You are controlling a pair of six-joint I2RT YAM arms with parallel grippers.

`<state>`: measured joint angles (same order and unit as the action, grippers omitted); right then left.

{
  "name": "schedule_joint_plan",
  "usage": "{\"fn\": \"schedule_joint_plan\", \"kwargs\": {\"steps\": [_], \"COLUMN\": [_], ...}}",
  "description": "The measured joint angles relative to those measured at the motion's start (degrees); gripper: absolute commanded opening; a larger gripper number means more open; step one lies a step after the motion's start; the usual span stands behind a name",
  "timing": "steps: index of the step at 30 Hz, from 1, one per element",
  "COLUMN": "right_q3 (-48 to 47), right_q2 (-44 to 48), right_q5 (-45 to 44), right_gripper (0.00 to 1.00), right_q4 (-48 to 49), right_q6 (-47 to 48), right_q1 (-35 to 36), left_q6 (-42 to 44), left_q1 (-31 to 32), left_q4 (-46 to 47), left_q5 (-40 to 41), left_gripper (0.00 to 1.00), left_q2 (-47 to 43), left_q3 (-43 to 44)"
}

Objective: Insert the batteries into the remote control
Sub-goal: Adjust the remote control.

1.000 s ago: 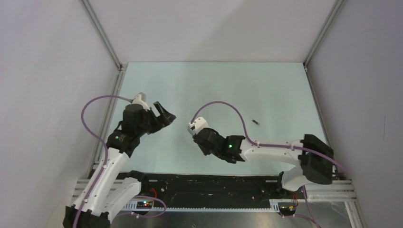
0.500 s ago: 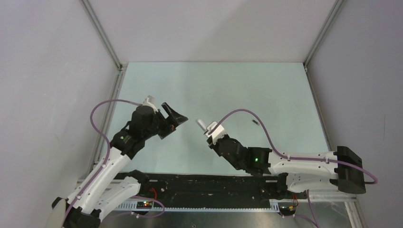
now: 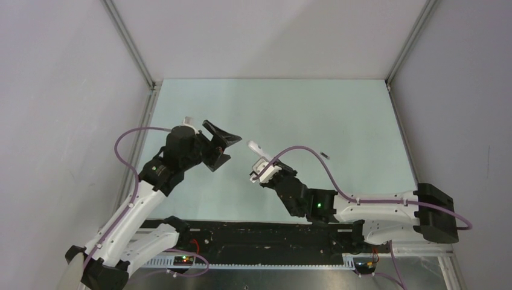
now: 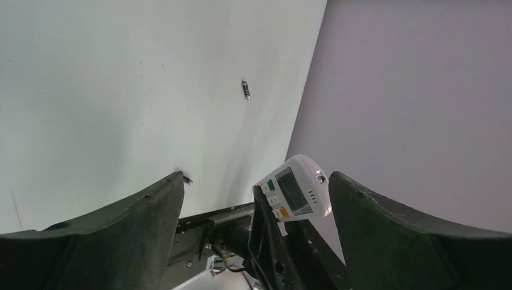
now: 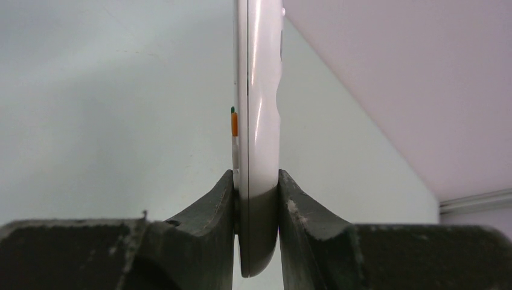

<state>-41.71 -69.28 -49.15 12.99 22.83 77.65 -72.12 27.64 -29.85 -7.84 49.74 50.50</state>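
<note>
Remote control (image 5: 259, 90) is hanging above the surface (image 3: 302, 109), clenched at its lower end by the right gripper (image 5: 256, 181), long axis angling away-left toward the released, empty left gripper (image 3: 223, 147), while one battery (image 3: 325, 156) is lying farther right.

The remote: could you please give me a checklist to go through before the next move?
1. Remote clamped firmly in right gripper: ok, both fingers press its flat faces.
2. Left gripper open: ok, jaws stand wide and hold nothing.
3. Remote lined up with the left gripper: ok, the left wrist view shows it between the two fingers.
4. Battery lying free, clear of both arms: ok.
5. Second battery located: cannot tell.
6. Battery compartment open: cannot tell, only the button face and a side edge show.
</note>
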Motion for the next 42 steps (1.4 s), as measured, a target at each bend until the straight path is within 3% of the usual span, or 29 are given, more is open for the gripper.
{"fn": "schedule_joint_plan", "kwargs": {"steps": [7, 14, 28, 33, 36, 42], "right_q3": [0.07, -1.49, -4.42, -4.83, -4.83, -5.11], "right_q2": [-2.10, -6.08, -15.89, -18.45, -19.17, -19.28], "right_q5": [-2.58, -2.64, -5.05, -6.05, -6.25, -7.43], "right_gripper": [0.00, 0.00, 0.00, 0.00, 0.00, 0.00], "right_q4": [6.58, 7.15, 15.61, 20.72, 22.36, 23.47], "right_q6": [12.17, 19.63, 32.70, 37.44, 38.97, 39.04], "right_q1": [0.44, 1.31, 4.72, 5.40, 5.44, 5.44], "left_q6": [-4.57, -6.03, -6.10, -6.10, -6.12, -6.08], "left_q1": [0.11, 0.37, 2.54, 2.62, 2.64, 2.62], "left_q4": [0.02, 0.02, 0.15, 0.04, 0.09, -0.13], "left_q5": [-0.46, -0.57, -1.38, -1.42, -1.42, -1.33], "left_gripper": [0.91, 0.91, 0.74, 0.60, 0.46, 0.37], "left_q2": [0.24, 0.28, 0.74, 0.48, 0.39, -0.04], "left_q3": [0.20, 0.20, -1.05, -2.36, -2.43, -2.51]}}
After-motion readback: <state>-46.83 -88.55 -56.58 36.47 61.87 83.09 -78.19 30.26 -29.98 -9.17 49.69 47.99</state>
